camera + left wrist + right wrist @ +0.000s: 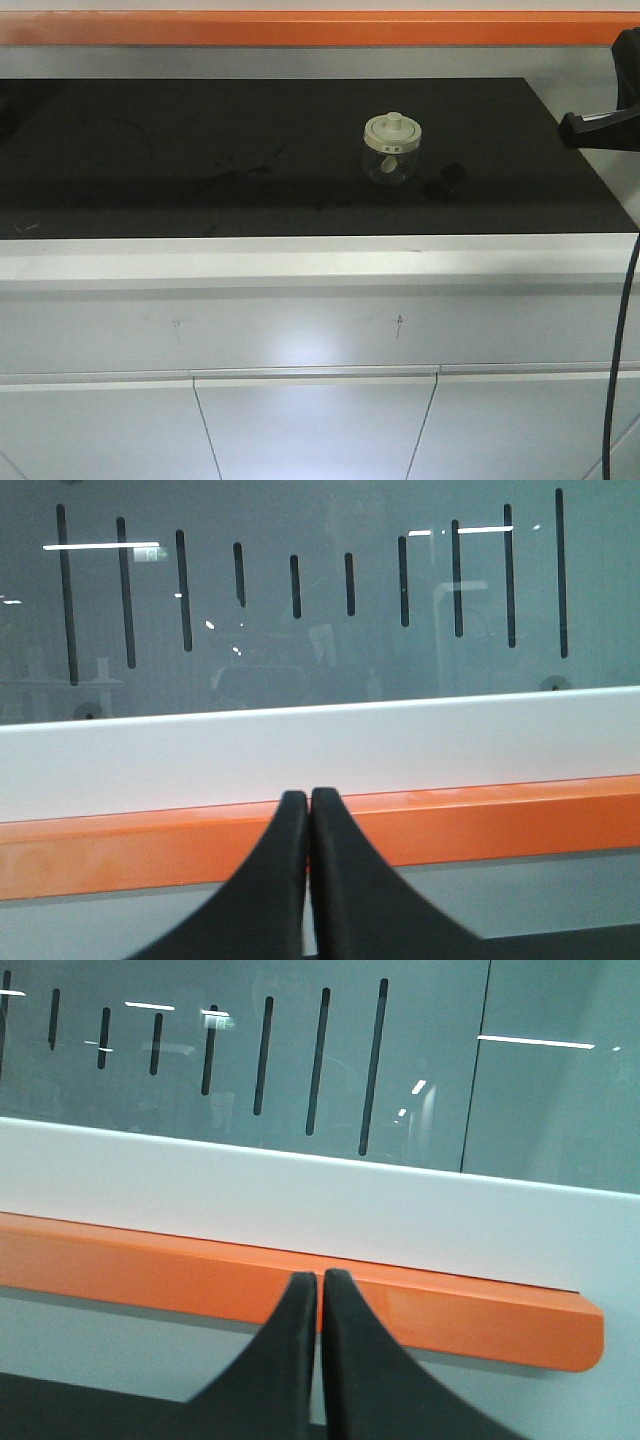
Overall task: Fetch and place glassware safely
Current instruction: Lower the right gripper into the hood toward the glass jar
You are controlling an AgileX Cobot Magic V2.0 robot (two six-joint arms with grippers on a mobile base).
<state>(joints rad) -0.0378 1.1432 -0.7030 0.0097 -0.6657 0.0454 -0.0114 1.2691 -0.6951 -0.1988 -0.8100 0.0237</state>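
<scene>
Glassware (391, 150): one squat clear jar with a cream-white knobbed lid. It stands upright on the worktop, right of centre and toward the far side, unheld. Remaining entries run largest to smallest.

Worktop (200, 160): black, faintly scuffed at centre, and bears the jar. Front view only.

Cabinet front (300, 330): white with drawer seams, below the worktop's near edge. Front view only.

Glass panel (300, 660): grey-green with dark vertical slots, beyond the far side. Wrist views only.

Orange rail (300, 28): runs left to right along the far side. Shown in all three views.

Right arm (600, 128): a dark part enters at the right edge, well apart from the jar.

Left gripper (307, 798): fingers pressed together with nothing between them, aimed at the rail and panel.

Right gripper (321, 1278): likewise pressed together and bare, facing the rail.

Small dark object (445, 182): just beside the jar, to its right and nearer. Its kind cannot be told.

Step, as judged: the fetch has not begun and the approach is pending.

Next move, as judged:
- The right arm, being nearer, should pitch down until the jar enters its wrist view.
- Its fingers should spread wider than the jar's body and steer clear of the dark object.
- They should close gently on the glass below the lid, since the lid may be loose.

Views compared: only the front view locates the jar, and only the wrist views settle how the claws stand.
</scene>
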